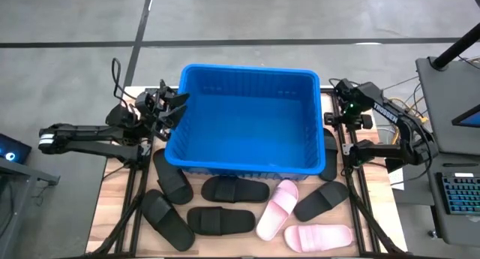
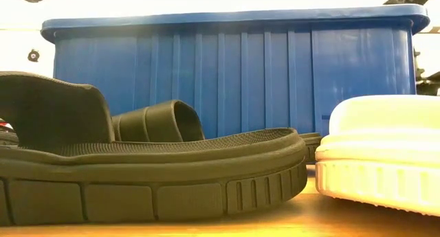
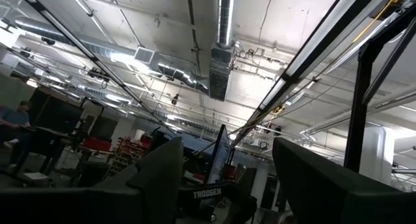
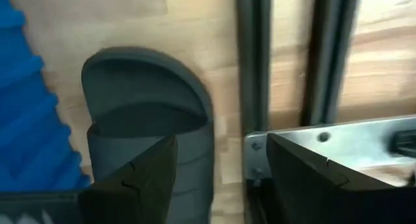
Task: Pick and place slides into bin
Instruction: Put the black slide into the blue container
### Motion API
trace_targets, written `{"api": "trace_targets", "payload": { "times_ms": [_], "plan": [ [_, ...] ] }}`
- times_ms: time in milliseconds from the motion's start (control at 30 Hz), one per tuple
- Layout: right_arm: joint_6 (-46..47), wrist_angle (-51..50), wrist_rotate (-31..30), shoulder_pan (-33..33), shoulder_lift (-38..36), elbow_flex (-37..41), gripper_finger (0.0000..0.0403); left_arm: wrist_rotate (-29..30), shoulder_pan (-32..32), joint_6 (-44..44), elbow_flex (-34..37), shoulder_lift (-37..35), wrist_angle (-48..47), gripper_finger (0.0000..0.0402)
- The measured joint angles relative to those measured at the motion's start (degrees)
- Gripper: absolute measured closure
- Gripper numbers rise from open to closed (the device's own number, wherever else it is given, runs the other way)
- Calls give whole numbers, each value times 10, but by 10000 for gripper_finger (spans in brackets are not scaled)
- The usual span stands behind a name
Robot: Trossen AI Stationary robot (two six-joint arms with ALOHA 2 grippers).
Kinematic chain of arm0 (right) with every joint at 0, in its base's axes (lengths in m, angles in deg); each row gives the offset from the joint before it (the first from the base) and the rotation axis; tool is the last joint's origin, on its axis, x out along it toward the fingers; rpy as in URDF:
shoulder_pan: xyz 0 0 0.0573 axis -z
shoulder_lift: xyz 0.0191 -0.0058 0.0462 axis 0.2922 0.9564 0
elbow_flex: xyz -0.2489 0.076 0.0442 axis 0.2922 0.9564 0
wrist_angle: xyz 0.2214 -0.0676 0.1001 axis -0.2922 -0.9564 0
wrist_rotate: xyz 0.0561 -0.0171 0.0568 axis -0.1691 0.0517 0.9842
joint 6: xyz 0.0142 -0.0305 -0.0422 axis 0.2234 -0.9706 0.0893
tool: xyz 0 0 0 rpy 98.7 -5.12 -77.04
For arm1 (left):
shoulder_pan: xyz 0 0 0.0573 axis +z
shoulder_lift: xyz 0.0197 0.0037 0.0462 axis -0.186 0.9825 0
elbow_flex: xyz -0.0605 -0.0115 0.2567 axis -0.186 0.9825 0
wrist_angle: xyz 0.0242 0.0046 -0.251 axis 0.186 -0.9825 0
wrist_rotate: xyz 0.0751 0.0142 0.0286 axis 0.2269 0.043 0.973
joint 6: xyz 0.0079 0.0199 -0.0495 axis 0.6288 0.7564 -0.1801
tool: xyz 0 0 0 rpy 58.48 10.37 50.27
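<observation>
Blue bin (image 1: 247, 124) at frame centre, slides (image 1: 232, 191) scattered along its lower edge. Right gripper (image 4: 221, 178) open, empty, just above a black slide (image 4: 153, 120) beside the bin's right wall. Left gripper (image 3: 224, 178) open, empty, at the bin's left rim, aimed upward.

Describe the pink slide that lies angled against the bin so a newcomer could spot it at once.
Start at the blue bin in the middle of the table and go to its near long wall, right of centre. There a pale pink slide lies slanted, its strap end close to the bin. Its neighbours are black, and the only other pink slide lies flat across, farther from the bin.
</observation>
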Motion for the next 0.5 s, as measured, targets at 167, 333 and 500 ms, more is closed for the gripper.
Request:
{"api": "trace_targets", "payload": {
  "times_ms": [167, 333, 500],
  "plan": [
    [0, 19, 18, 0, 1, 19, 177, 0, 0, 0, 0, -1, 0, 178],
    [0, 26, 20, 0, 2, 25, 177, 7, 0, 0, 0, 1, 0, 178],
    [20, 49, 8, -1, 1, 34, 177, 9, 0, 0, 0, 2, -2, 178]
  ]
}}
